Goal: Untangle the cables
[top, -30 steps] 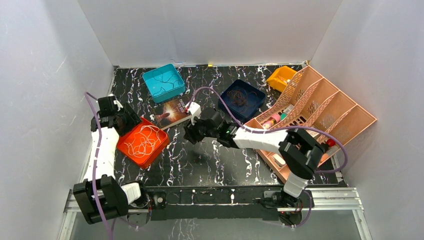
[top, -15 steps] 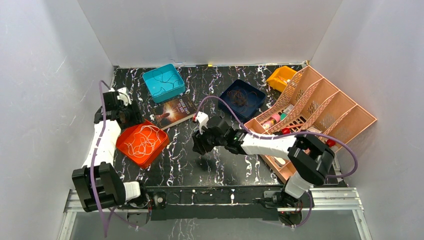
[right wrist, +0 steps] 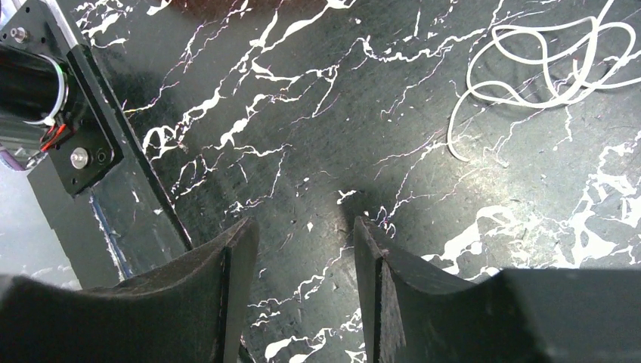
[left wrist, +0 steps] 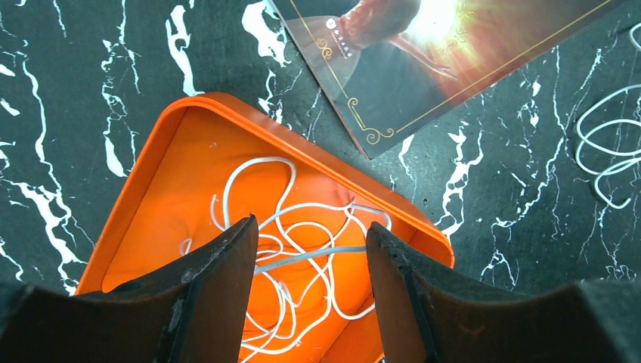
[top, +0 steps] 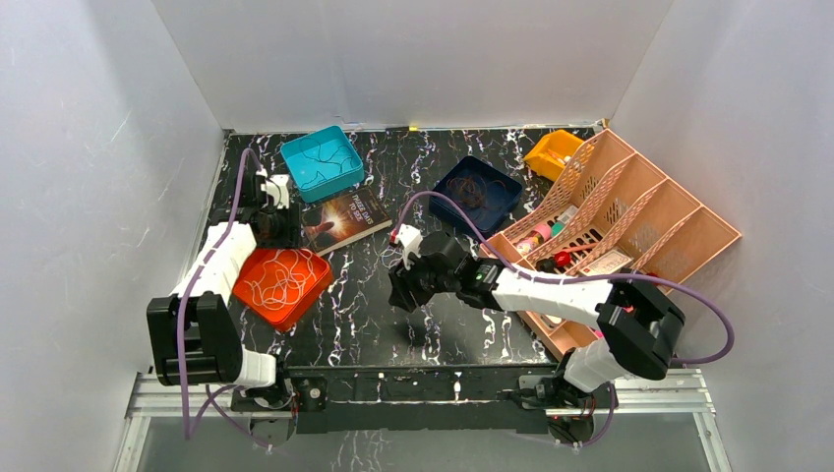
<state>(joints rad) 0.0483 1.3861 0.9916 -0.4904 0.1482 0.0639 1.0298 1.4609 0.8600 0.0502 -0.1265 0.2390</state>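
- The white cables [left wrist: 302, 227] lie as a loose heap of thin, overlapping loops inside the orange tray [left wrist: 162, 162]. The tray sits near the left edge of the black, white-veined tabletop [top: 364, 324].
- A loose white cable [right wrist: 540, 64] lies in several flat loops on the bare tabletop. It is outside the orange tray and clear of it, past the corner of the book [left wrist: 423, 68].
- Thin dark cables [top: 323, 162] are spread in the teal tray [top: 291, 157], toward the far left corner of the tabletop.
- A bunch of dark brown cables [top: 472, 192] sits in the navy tray [top: 454, 211], near the middle of the far edge.
- The left pincer [left wrist: 310, 302] hangs over the orange tray with its jaws moderately apart.
- Its fingers [left wrist: 219, 295] frame the white heap below. A greyer strand crosses the gap between them, and whether it touches them cannot be told. Nothing is clamped.
- The right pincer [right wrist: 302, 299] points down at bare tabletop around the middle, closer to the near edge.
- Its jaws also stand moderately apart, with only marble showing between them. It holds nothing, and the loose white cable lies well off to one side of it.
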